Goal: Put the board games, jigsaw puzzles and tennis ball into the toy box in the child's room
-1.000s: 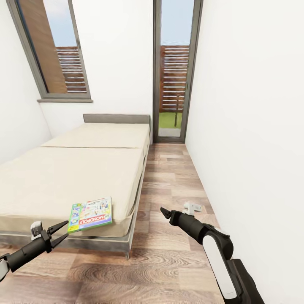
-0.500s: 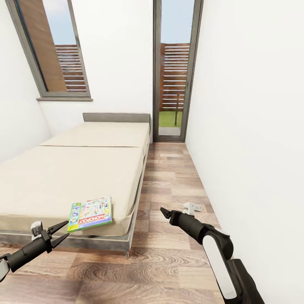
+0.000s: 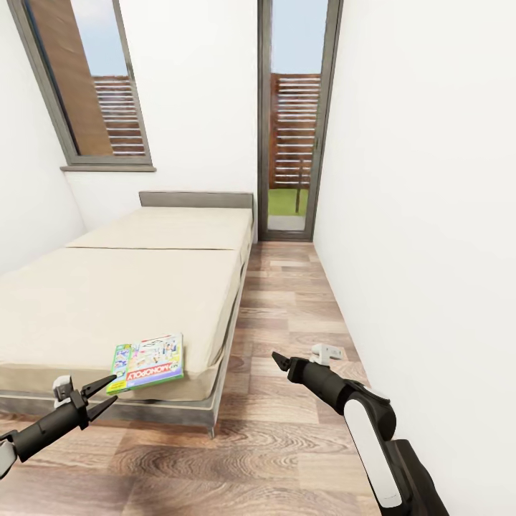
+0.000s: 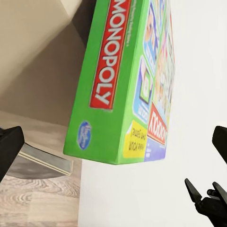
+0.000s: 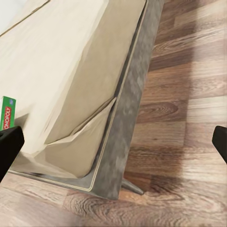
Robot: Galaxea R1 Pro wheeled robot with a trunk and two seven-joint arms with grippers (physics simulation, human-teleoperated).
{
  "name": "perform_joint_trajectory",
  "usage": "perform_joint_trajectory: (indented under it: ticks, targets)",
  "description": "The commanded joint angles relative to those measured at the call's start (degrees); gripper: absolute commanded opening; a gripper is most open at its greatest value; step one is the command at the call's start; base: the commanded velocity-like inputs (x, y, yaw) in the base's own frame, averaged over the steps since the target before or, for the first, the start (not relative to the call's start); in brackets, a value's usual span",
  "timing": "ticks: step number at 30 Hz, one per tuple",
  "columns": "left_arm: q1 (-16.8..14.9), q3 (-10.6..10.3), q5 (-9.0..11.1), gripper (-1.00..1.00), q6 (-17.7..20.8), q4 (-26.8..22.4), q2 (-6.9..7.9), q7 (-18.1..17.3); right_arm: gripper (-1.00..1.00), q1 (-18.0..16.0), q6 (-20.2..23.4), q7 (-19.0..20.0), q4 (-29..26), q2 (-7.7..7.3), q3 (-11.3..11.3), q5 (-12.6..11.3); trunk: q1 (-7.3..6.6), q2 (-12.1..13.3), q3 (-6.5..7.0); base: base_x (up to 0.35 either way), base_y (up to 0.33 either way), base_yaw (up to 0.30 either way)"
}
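The Monopoly box (image 3: 145,362) lies on the bed (image 3: 107,301) at its near corner, just ahead of the left tool (image 3: 100,395), with the right tool (image 3: 281,360) well apart over the floor (image 3: 287,301) beside the bed

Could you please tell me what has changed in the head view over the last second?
The whole scene has slid slightly left in the picture, bed, window and Monopoly box alike, so the camera or base has turned a little; nothing on the bed moved of itself. The left gripper and right gripper hold the same open, empty poses, and the box still lies at the mattress's near corner.
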Motion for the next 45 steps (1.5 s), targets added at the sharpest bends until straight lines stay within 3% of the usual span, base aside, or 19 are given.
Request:
perform_joint_trajectory:
  ticks: [1, 39, 40, 45]
  targets:
    - [0.0, -0.2, 0.4, 1.00, 0.6, 0.0, 0.01, -0.1, 1.00, 0.0, 0.3, 0.0, 0.0, 0.02, 0.0, -0.1, -0.01, 0.0, -0.05, 0.000, -0.011, 0.000]
    - [0.0, -0.1, 0.4, 1.00, 0.6, 0.0, 0.00, 0.1, 1.00, 0.0, 0.3, 0.0, 0.0, 0.02, 0.0, -0.1, -0.01, 0.0, -0.05, 0.028, -0.001, 0.000]
    - [0.0, -0.1, 0.4, -1.00, 0.6, 0.0, 0.00, 0.1, 1.00, 0.0, 0.3, 0.0, 0.0, 0.02, 0.0, -0.1, -0.01, 0.0, -0.05, 0.000, 0.000, 0.000]
    - [0.0, -0.1, 0.4, -1.00, 0.6, 0.0, 0.00, 0.1, 1.00, 0.0, 0.3, 0.0, -0.1, 0.02, 0.0, -0.1, -0.01, 0.0, -0.05, 0.000, 0.000, 0.000]
